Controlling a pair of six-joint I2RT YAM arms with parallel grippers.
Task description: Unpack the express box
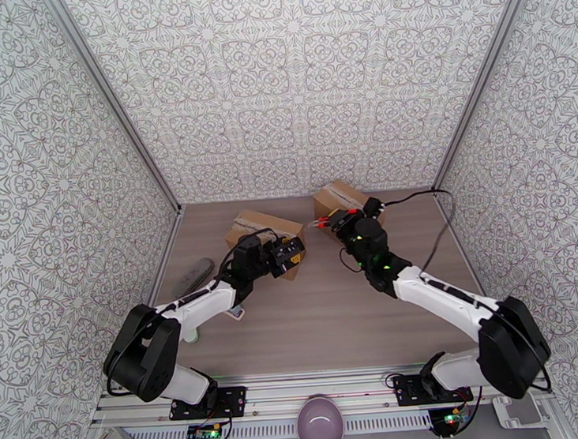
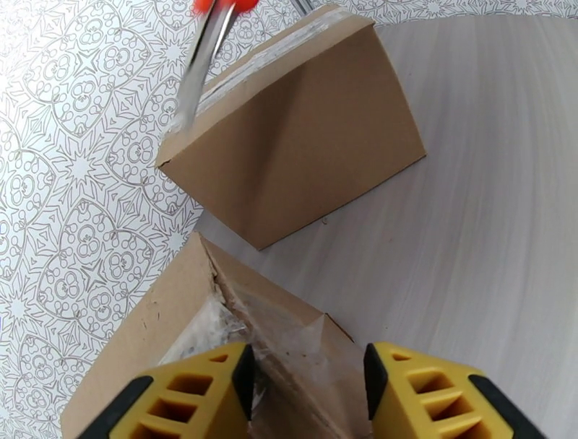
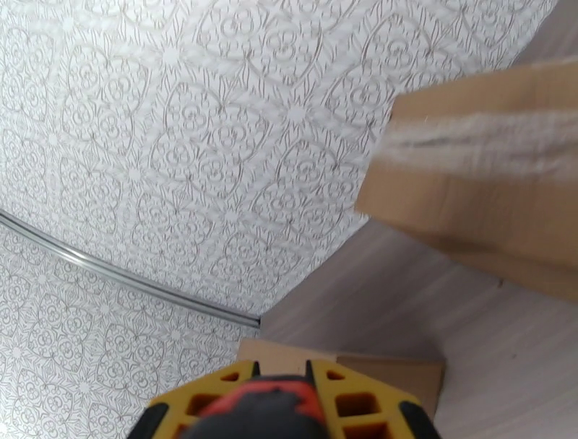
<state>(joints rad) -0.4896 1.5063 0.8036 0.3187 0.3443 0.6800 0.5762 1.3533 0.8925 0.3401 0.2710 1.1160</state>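
Note:
Two brown cardboard express boxes stand on the wooden table. The left box (image 1: 250, 227) has torn clear tape along its top (image 2: 217, 325). My left gripper (image 1: 290, 254) hovers at its near end, its yellow fingers (image 2: 195, 390) open with the taped box edge between them (image 2: 307, 375). The right box (image 1: 341, 198) sits by the back wall, its tape strip intact (image 2: 289, 144) (image 3: 491, 180). My right gripper (image 1: 332, 219) (image 3: 282, 375) is shut on a red-handled cutter (image 3: 264, 401). The cutter's metal blade (image 2: 199, 72) points left in the air, toward the gap between the boxes.
Patterned walls close in the table on three sides, right behind both boxes. A grey oblong object (image 1: 191, 274) lies by the left wall, with a small white item (image 1: 236, 313) beside the left arm. A purple bowl (image 1: 321, 424) sits in front of the arm bases.

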